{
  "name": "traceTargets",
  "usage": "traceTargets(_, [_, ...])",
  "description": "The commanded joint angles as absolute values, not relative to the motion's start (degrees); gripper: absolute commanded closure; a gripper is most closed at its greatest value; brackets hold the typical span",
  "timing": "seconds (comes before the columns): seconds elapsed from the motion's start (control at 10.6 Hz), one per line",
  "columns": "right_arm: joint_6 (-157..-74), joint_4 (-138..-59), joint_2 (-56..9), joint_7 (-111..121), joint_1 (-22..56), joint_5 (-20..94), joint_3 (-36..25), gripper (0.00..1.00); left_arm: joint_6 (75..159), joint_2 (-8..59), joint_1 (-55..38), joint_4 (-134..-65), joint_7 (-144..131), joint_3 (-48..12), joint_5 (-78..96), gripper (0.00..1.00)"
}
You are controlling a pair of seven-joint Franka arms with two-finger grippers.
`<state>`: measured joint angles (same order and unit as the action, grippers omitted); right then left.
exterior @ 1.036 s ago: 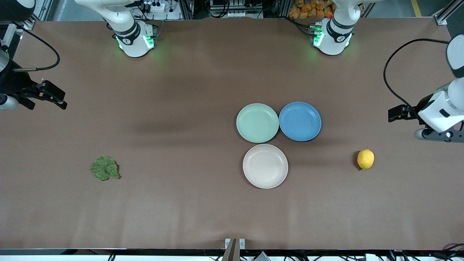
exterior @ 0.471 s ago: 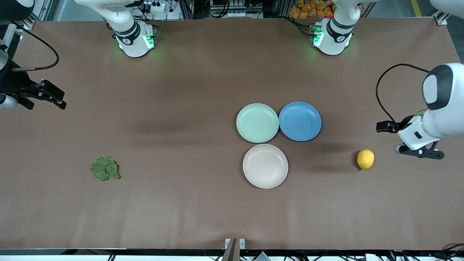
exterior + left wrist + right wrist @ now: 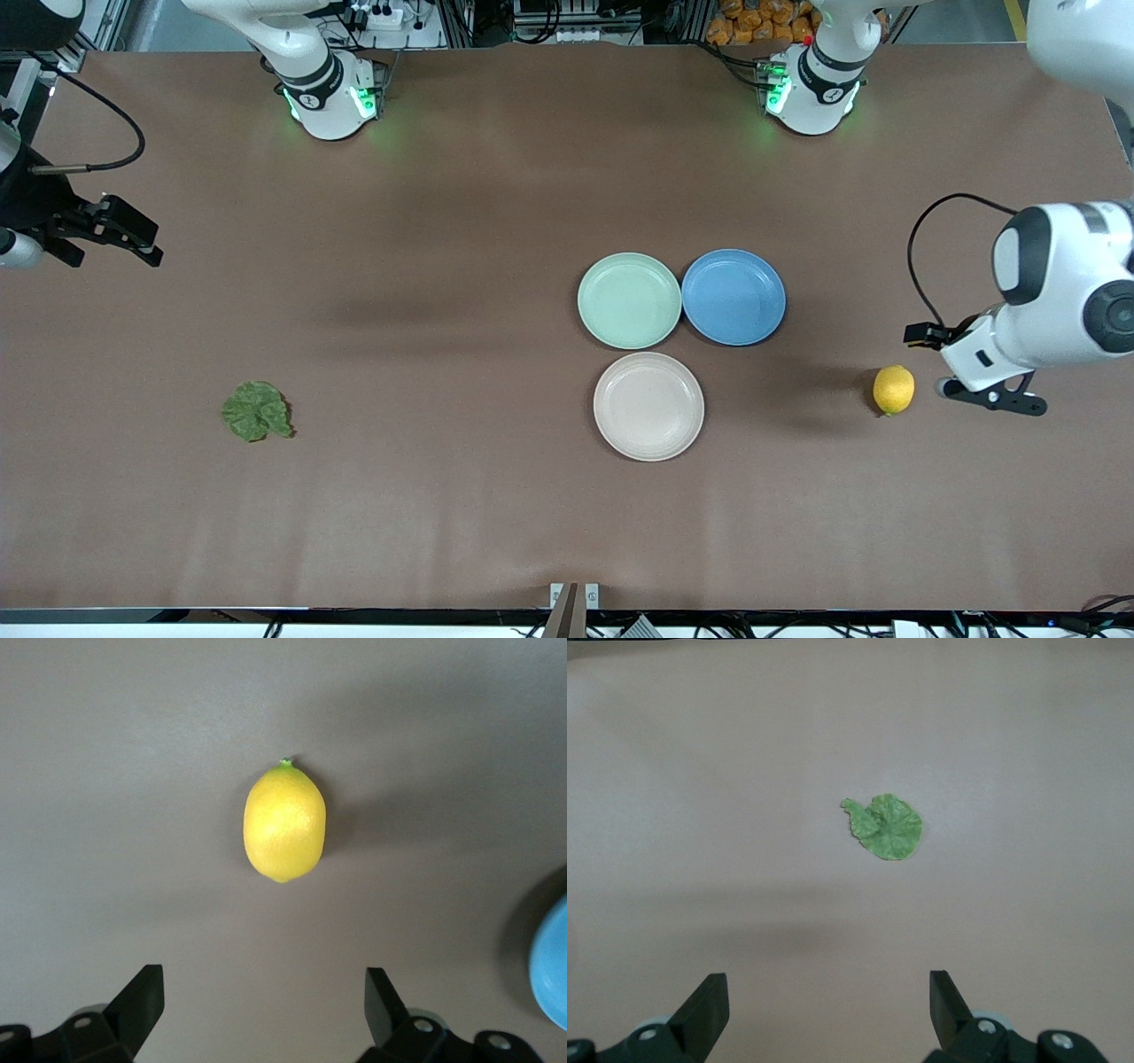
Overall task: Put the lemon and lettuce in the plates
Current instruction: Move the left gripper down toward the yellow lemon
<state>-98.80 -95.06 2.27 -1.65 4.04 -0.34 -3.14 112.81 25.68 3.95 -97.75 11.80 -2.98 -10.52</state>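
Toward the left arm's end of the table, the lemon point(image 3: 893, 389) lay on bare brown table point(image 3: 443, 266), well apart from the cream plate point(image 3: 648, 407) and a touch nearer the front camera than the mint plate point(image 3: 629, 300) and the blue plate point(image 3: 733, 296) beside it. The left gripper point(image 3: 979, 390) hovered just beside the fruit, fingers spread wide and holding nothing. In the left wrist view the lemon point(image 3: 284, 822) sat ahead of the gripper point(image 3: 266, 1010) and roughly centred on the gap, its long axis pointing away from the fingers rather than across them, so a closing pinch looked set to take it on the narrow width once the hand came over it. The left arm was plainly the nearer one here. At the right arm's end, the lettuce point(image 3: 256, 411) lay flat and alone; the right gripper point(image 3: 133, 239) waited well away from it, fingers wide apart and empty, the leaf point(image 3: 885, 826) far ahead in its own wrist view.
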Motion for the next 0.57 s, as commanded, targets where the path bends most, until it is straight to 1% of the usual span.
traceTargets(0.0, [-98.0, -94.57, 2.55, -2.02, 4.13, -0.35, -3.16, 0.0, 116.53, 29.43, 4.22, -97.47, 13.01, -3.16, -14.31, 0.0])
traceTargets(0.19, [-95.9, -93.96, 2.55, -2.55, 4.13, -0.35, -3.16, 0.0, 117.33, 30.84, 4.31, -97.21, 13.01, -3.16, -14.33, 0.0])
traceTargets(0.47, [-95.8, -93.52, 2.55, -2.37, 4.13, -0.35, -3.08, 0.0, 120.13, 34.53, 4.39, -96.86, 13.36, -3.16, -14.76, 0.0])
